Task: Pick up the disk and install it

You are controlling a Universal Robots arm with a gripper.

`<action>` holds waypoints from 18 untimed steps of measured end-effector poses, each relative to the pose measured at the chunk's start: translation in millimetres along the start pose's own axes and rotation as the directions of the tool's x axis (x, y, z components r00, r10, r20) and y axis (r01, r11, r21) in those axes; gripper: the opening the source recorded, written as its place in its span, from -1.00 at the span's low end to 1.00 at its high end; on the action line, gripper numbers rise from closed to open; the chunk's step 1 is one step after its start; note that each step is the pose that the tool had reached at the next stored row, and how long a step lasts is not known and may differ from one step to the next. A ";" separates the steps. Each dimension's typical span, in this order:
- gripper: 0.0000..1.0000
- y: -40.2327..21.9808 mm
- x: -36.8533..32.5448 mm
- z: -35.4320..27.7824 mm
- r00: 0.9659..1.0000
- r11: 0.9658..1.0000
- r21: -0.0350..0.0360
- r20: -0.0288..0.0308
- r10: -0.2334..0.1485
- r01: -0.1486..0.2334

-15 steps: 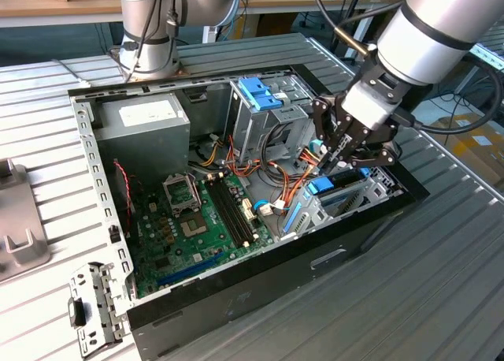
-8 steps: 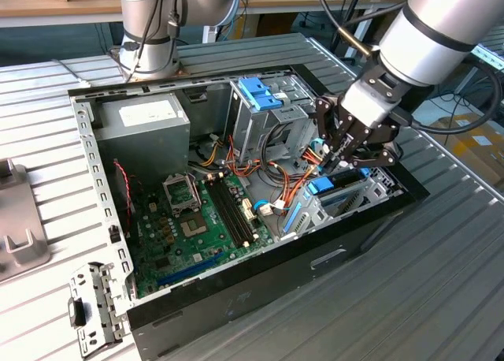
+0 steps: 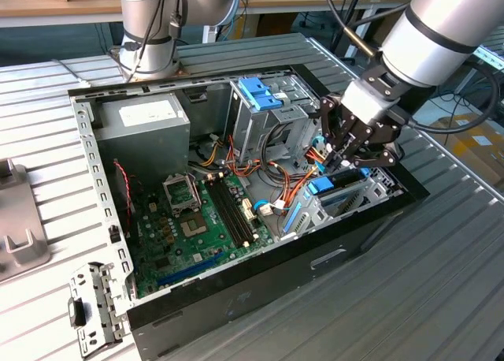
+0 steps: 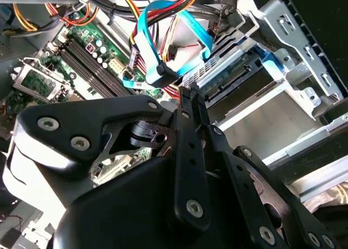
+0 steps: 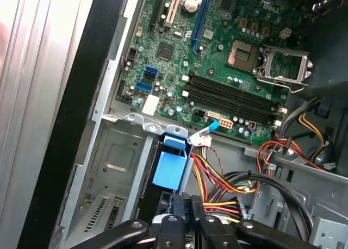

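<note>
Lying nearest, at the lower left of the exterior view, a loose metal bracket (image 3: 94, 310) is resting on the slatted table (image 3: 441, 298), set clear of the work. Behind it, the computer case (image 3: 260, 286) is lying on its side with the cover off, so the interior is facing upward and the arm is reaching in from above.

Inside, the motherboard (image 3: 197, 219) is occupying the floor of the case toward the exterior view's left. Orange and yellow cables (image 3: 276, 176) are crossing the middle, and they are hanging close to the bay being worked.

Right of centre in the exterior view, the gripper (image 3: 340, 158) is pointing down into the lower drive bay. In both wrist views its fingers are nearly closed with a small gap (image 4: 190, 97) (image 5: 190, 211). The disk (image 3: 340, 181) is standing on edge in that bay, just below the fingertips; its light blue carrier (image 5: 170, 170) is showing directly ahead of them in the first wrist view. Contact between fingertips and disk cannot be confirmed. Judging from this posture, the nearly closed fingers are most likely serving as a clamp, not a pusher.

Farther back, the grey power supply (image 3: 146, 128) is sitting at the upper left of the case, and a blue bracket (image 3: 260, 93) is sitting atop the metal drive cage (image 3: 272, 120).
</note>
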State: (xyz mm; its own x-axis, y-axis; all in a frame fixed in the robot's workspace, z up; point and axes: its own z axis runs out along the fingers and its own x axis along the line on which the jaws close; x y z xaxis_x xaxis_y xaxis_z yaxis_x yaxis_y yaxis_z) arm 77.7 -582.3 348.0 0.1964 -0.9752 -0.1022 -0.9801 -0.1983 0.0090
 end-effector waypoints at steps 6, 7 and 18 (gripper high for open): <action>-0.66 -3.1 0.8 1.4 0.999 0.999 0.005 0.001 0.046 -0.046; -0.66 -3.5 0.9 1.5 0.999 0.999 0.005 0.001 0.053 -0.053; -0.66 -9.8 2.2 2.4 0.988 0.988 0.016 0.003 0.155 -0.155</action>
State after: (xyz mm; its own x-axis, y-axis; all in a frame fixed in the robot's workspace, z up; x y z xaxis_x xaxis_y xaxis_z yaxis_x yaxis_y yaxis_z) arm 87.8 -582.3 345.4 0.0417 -0.9939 -0.1022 -0.9990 -0.0428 0.0090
